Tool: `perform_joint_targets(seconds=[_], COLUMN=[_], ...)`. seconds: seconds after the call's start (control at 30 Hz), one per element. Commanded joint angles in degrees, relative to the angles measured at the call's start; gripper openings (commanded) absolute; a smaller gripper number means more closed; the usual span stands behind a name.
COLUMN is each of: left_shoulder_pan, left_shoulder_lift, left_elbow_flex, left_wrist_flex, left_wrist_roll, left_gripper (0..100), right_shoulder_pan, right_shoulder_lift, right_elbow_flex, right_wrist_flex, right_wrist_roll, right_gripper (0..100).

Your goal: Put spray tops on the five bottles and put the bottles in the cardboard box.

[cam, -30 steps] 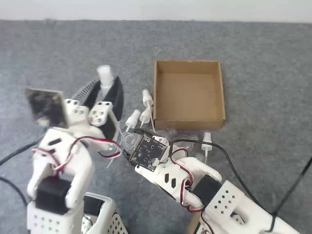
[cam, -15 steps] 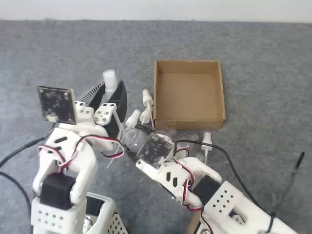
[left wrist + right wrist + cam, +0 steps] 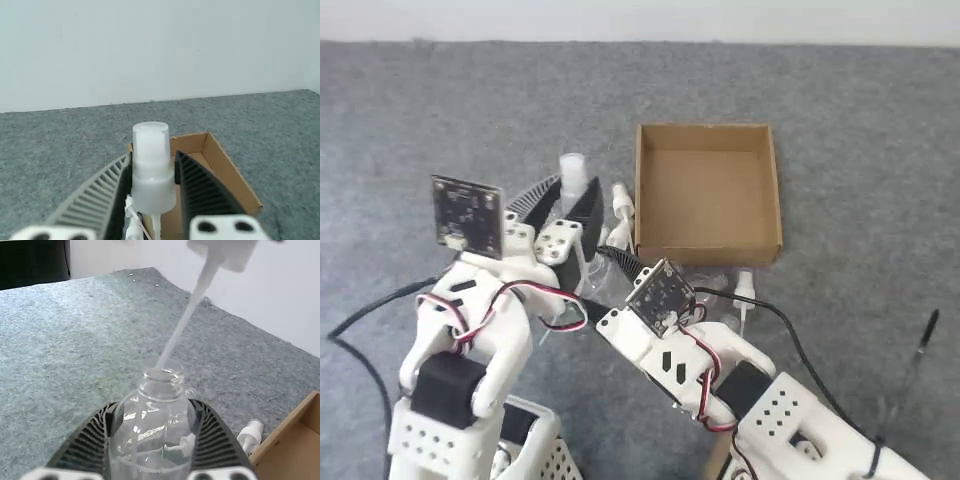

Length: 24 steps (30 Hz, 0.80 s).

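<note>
My left gripper (image 3: pixel 572 192) is shut on a white spray top (image 3: pixel 572 168), just left of the cardboard box (image 3: pixel 708 195). In the left wrist view the spray top (image 3: pixel 151 167) stands upright between the jaws of that gripper (image 3: pixel 152 172), with the box (image 3: pixel 207 150) behind it. My right gripper (image 3: pixel 155 411) is shut on a clear bottle (image 3: pixel 157 427), held upright. The spray top's thin tube (image 3: pixel 181 330) slants down into the bottle's open neck, while its head (image 3: pixel 225 249) stays well above. From above, the bottle (image 3: pixel 600 283) sits under the left gripper.
Loose spray tops (image 3: pixel 620 203) lie beside the box's left wall, and one more (image 3: pixel 745 290) lies in front of it. More clear bottles (image 3: pixel 702 285) rest by the box's front wall. A loose top (image 3: pixel 250 432) lies near the box corner (image 3: pixel 295 440). Grey mat (image 3: pixel 840 300) all round.
The left arm has carried the spray top to the right, over the bottle. The right arm has raised the bottle slightly beneath it.
</note>
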Motion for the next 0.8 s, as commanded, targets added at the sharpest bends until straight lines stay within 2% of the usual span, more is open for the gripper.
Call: perform_joint_targets(seconds=[0.0,0.3,0.4,0.53,0.77], left_shoulder_pan=[0.8,-7.3,-8.4,-8.5,-7.9], left_shoulder_lift=[-0.8,-0.3,-0.3,-0.4,-0.6], left_elbow_flex=[-3.0,-12.0,-9.7,-3.5,1.5], left_wrist_flex=[0.2,1.8,1.7,1.4,1.8], left_wrist_roll=[-1.8,-1.8,-2.0,-6.4,-7.6], left_gripper=[17,15,10,4,3], right_shoulder_pan=[0.7,0.8,0.8,0.8,0.8], right_shoulder_lift=[-1.6,-1.6,-1.6,-1.6,-1.6], right_elbow_flex=[-0.4,-0.4,-0.4,-0.4,-0.4], right_wrist_flex=[-1.4,-1.1,-1.0,-0.8,-0.8], right_wrist_roll=[-0.7,-0.7,-0.7,-0.8,-0.8], right_gripper=[0.6,0.6,0.6,0.6,0.6])
